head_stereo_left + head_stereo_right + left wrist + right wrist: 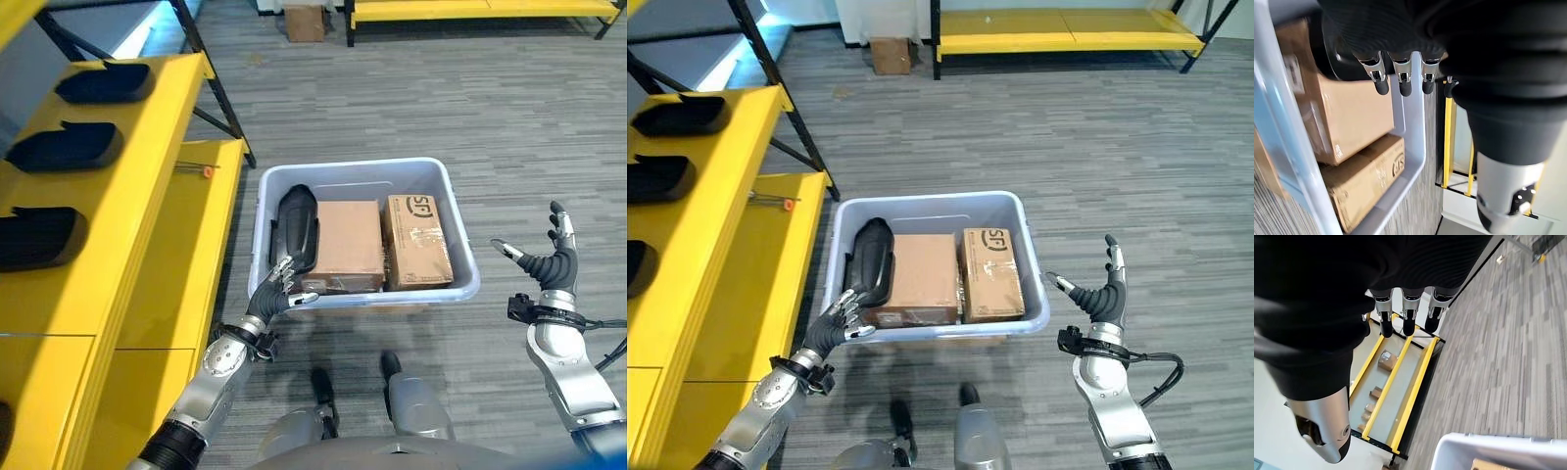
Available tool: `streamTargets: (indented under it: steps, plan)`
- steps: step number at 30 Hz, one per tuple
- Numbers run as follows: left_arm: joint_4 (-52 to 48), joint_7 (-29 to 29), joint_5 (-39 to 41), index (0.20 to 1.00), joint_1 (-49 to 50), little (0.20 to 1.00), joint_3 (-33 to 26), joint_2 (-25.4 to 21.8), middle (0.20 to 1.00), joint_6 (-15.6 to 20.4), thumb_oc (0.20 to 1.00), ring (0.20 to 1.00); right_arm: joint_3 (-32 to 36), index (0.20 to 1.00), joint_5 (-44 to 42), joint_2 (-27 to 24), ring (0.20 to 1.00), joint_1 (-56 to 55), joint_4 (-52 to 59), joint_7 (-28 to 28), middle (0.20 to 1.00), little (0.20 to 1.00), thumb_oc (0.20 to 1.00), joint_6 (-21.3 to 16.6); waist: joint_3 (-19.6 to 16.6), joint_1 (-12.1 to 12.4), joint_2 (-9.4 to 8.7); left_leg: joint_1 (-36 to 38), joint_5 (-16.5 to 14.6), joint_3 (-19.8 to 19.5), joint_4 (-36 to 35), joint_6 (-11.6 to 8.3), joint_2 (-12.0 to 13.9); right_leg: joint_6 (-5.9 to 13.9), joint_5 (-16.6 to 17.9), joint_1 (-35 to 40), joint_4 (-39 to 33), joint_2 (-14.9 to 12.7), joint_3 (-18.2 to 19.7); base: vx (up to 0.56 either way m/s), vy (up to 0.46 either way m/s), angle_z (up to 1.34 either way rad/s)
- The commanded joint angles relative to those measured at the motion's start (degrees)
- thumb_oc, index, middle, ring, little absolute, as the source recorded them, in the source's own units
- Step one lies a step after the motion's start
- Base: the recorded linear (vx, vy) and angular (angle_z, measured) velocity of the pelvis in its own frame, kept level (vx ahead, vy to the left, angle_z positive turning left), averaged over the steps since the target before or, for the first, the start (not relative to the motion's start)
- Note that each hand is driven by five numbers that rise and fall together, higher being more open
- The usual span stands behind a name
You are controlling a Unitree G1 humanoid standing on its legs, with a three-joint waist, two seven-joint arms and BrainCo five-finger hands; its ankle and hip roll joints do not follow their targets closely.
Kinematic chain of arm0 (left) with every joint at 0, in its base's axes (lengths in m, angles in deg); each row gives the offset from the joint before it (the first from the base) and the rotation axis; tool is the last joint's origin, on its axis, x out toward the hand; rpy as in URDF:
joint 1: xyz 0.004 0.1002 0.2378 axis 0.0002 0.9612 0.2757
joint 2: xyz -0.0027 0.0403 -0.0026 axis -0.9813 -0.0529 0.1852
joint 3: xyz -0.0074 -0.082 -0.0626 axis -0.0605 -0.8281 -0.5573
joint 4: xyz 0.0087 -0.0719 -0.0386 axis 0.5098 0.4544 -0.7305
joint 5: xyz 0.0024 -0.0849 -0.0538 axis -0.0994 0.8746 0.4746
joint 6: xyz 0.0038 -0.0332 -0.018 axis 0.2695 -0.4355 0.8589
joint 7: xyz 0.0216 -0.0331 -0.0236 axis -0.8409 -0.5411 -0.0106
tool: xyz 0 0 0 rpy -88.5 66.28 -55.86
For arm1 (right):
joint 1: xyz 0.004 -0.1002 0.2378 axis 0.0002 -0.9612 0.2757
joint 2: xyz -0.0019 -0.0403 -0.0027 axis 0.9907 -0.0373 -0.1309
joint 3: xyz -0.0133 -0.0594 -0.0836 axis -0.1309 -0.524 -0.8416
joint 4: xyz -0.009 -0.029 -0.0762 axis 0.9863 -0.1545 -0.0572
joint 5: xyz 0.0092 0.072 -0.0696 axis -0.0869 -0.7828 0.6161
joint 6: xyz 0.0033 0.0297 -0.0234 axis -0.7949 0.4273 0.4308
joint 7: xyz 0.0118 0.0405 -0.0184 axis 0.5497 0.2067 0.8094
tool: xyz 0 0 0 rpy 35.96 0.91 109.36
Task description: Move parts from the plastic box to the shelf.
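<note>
While reaching: my left hand (277, 290), fingers relaxed apart, hovered at the black part (295, 227) in the plastic box (460, 235).
Right hand (554, 259): spread, idle.
Advice: wrap low, lift straight.

the plastic box (460, 284) sits on a cardboard box, just right of the shelf (147, 245). in the box a part (297, 227) lies leftmost, a cardboard box (348, 243) in the middle and a second cardboard box (416, 240) rightmost. more parts (64, 147) lie on the shelf's upper level.
</note>
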Motion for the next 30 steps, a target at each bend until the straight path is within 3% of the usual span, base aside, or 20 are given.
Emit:
streamTargets:
  steps: [1,16,19,23,30]
  plan:
    - [-3.7,-0.2,-2.3,1.0,-0.1,1.0,-1.2,-0.3,1.0,3.3,1.0,1.0,2.2,1.0,-0.3,-1.0,1.0,1.5,1.4,-0.5,1.0,1.0,1.0,-2.2,1.0,-0.5,-0.27,2.5,-10.4,-1.1,4.0,-0.29,-1.3,0.49,5.6,0.2,-1.4,1.1,-0.2,-0.08,-0.171,0.32]
    - [-3.8,0.4,-2.3,1.0,-1.2,1.0,1.7,0.1,1.0,4.1,1.0,1.0,1.1,1.0,-0.6,-2.6,1.0,1.0,0.4,-4.3,1.0,1.0,1.0,-2.7,0.9,-1.1,1.1,3.2,-9.2,-1.8,2.8,-2.0,0.9,-2.46,0.5,4.9,-0.7,2.2,-2.2,-0.02,-0.12,0.04]
    - [-3.9,-0.6,-1.5,1.0,-0.6,1.0,0.9,-0.1,1.0,4.3,1.0,1.0,0.5,1.0,-0.1,-2.5,1.0,1.1,0.4,-3.8,1.0,1.0,1.0,-3.3,1.1,-0.8,1.51,2.8,-9.0,-1.1,4.2,-2.13,1.5,-3.5,-1.6,3.9,3.0,3.0,-4.9,-0.03,-0.14,-0.01]
    - [-2.9,-2.0,-0.2,1.0,-0.9,1.0,0.3,-0.2,1.0,4.4,1.0,1.0,0.2,1.0,1.1,-3.6,1.0,1.3,0.2,-2.6,1.0,1.0,1.0,-4.5,1.2,-1.2,1.79,2.5,-9.0,-1.4,5.3,-2.75,1.5,-4.43,-1.6,4.6,1.9,3.2,-4.6,-0.04,-0.181,-0.12]
    - [-2.9,-2.9,1.9,1.0,-1.8,1.0,-1.6,1.3,1.0,4.1,1.0,1.0,1.7,1.0,0.8,-4.9,1.0,-0.2,1.2,-0.3,1.0,1.0,1.0,-4.7,1.8,-2.6,4.2,1.8,-9.4,-1.3,8.1,-3.4,1.8,-5.95,-4.5,4.5,5.3,2.8,-4.3,-0.03,-0.076,-0.05]
